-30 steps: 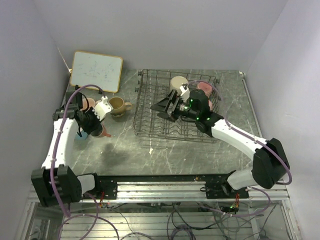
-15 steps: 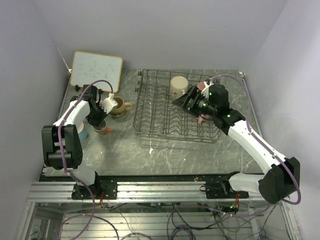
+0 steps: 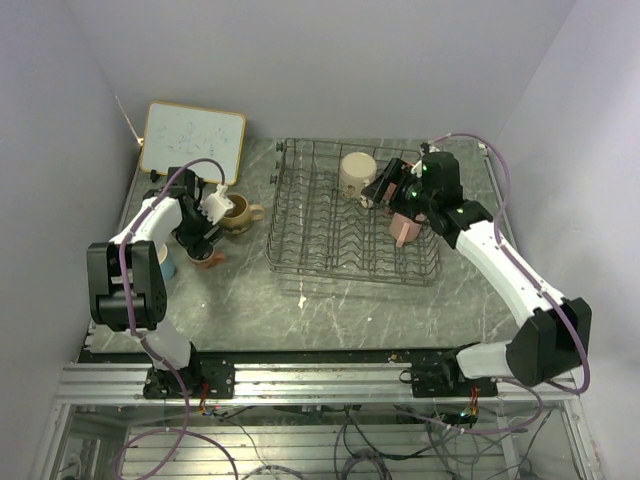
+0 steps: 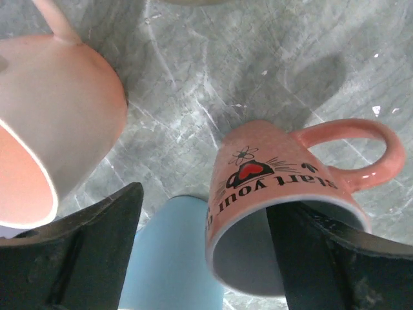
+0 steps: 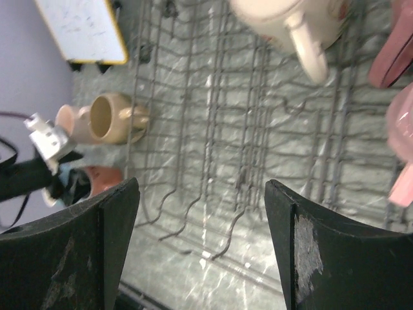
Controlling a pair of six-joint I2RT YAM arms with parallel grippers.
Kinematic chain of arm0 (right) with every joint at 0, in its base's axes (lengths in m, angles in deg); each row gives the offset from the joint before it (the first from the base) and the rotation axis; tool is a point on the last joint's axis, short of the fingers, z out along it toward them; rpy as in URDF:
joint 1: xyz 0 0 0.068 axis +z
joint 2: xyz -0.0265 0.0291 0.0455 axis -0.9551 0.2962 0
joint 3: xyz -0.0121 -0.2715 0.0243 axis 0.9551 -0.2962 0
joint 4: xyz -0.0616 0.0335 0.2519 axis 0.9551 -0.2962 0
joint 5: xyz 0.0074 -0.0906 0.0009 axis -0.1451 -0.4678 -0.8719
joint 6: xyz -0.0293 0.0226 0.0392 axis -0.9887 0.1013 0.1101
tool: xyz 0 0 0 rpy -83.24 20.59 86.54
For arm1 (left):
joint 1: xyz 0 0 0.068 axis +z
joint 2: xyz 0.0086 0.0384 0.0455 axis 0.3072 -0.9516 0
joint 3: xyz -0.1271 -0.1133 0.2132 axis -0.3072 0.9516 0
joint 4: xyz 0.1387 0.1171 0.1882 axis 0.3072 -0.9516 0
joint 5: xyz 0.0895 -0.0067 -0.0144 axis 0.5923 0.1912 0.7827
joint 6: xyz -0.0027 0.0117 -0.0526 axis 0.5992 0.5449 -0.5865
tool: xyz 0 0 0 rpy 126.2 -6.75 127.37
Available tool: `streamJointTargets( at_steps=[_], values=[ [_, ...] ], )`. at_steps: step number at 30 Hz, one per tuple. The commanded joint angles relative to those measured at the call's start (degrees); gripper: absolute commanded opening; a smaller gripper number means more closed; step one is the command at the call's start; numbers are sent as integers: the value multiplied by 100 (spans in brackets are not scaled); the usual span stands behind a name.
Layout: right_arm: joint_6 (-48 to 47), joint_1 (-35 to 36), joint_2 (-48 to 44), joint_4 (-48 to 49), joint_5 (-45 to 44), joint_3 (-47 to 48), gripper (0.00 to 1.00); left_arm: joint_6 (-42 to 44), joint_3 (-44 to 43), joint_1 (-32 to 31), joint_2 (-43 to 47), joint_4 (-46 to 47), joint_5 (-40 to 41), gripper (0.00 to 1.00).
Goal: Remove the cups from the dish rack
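Left claw (image 4: 205, 213) wide, one finger seemingly inside the pink mug (image 4: 271, 174) (lift straight up or it tips); right claw (image 5: 200, 194) wide over rack (image 3: 340, 270)

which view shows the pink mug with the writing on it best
Left wrist: the lettered pink mug is close, print and handle clear. Top and right wrist views show only a small, partly hidden patch.

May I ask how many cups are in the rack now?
3: cream cup at the far side, pink cup far right, second pink cup just nearer. Others may be hidden.
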Motion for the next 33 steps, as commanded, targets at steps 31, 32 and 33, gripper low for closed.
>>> streamJointTargets(
  at_steps=[31,32,33],
  values=[
    [-2254,531,4143,-712,-3030,3124,70,-635,-1900,-55,2077,-2263,-2192,92],
    [-2302,528,4170,-712,-3051,3143,70,-650,-1897,-62,2097,-2259,-2208,92],
    [-2340,524,4227,-735,-3063,3182,70,-655,-1905,-64,2107,-2272,-2233,92]
  ],
)
